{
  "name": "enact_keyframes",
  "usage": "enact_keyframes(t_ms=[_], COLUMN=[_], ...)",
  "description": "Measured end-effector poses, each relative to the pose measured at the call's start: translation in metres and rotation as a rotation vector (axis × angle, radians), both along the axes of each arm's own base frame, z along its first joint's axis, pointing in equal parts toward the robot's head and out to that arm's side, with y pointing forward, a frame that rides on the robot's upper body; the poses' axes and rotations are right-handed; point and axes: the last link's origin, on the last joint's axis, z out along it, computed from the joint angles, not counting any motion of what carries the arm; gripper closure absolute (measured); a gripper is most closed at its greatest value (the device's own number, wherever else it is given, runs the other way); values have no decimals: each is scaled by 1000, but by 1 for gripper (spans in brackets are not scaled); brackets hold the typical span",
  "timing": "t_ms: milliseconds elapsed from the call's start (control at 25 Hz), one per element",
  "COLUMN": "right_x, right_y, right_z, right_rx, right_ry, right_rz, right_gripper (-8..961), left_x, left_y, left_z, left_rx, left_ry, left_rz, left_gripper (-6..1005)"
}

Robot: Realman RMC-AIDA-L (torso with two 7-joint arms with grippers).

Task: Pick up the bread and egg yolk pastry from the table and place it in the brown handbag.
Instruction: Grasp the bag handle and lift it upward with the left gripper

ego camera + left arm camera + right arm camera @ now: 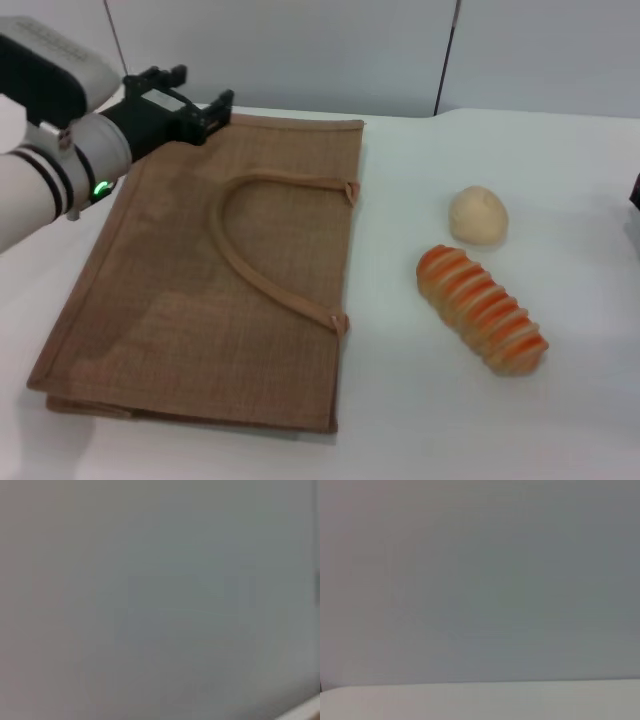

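Note:
The brown handbag lies flat on the left half of the white table, one looped handle resting on top of it. To its right sits the egg yolk pastry, a pale round ball. Just in front of the pastry lies the bread, a ridged tan loaf with orange stripes, set diagonally. My left gripper hovers over the bag's far left corner, open, with nothing between its fingers. Of my right gripper only a dark sliver shows at the right edge of the head view. Both wrist views show no task object.
The white table runs back to a grey wall with a dark vertical seam. The left wrist view shows mostly that grey wall, with a bit of the table at the lower right corner. In the right wrist view, a strip of table top lies under the wall.

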Motion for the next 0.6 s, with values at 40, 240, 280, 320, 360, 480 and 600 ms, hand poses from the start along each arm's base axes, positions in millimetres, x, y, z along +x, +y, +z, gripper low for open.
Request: enact_keyframes(t_ms=[40,240,280,320,360,480,600], right_x=[0,-4,-4,-5,-5,-5,-5], right_y=[1,6,6,6,7,7,7], right_z=[1,3,2,2,3,3,3], right_rx=[0,3,3,3,3,7,8], right_ry=[-3,-8,-8,-8,-7,-1,1], right_rz=[2,15,16,16,17,14,15], right_gripper=[169,168,168,168,168,168,168], left_x=[3,18,20,22,25,34,43], left_y=[0,3,3,5,6,11,16], left_z=[0,8,10,12,14,18,23], left_rx=[-25,-131,-144,-156,-165,-215,-286], left_ry=[7,17,32,40,50,82,88], left_rz=[-3,0,3,9,12,12,44], left_gripper=[355,364,366,368,369,377,388])
